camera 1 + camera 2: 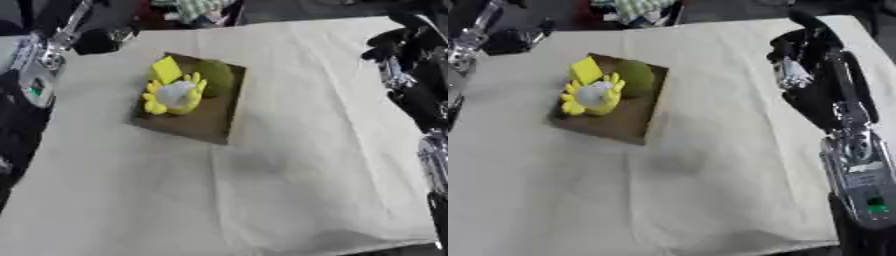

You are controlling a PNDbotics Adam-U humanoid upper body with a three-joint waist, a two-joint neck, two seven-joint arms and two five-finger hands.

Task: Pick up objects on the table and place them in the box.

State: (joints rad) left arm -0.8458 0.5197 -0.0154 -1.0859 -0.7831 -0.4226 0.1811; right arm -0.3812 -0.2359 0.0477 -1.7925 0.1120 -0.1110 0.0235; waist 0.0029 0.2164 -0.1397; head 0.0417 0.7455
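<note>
In the left eye view we're seeing the box (213,127) sitting at about 11 o'clock, holding a yellow block (165,69), green ball (216,76) and yellow-white toy (175,96). In the right eye view, we're looking at our right hand (800,56) at 2 o'clock and left hand (507,40) at 10 o'clock, grips impossible to tell.

The cloth-covered table (297,165) lay bare right of and in front of the box (206,127); yellow and green items (179,90) crowded the box's far end.

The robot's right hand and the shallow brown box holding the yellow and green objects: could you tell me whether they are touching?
Apart. In the right eye view a wide strip of bare beige cloth separates the right hand from the box.
</note>
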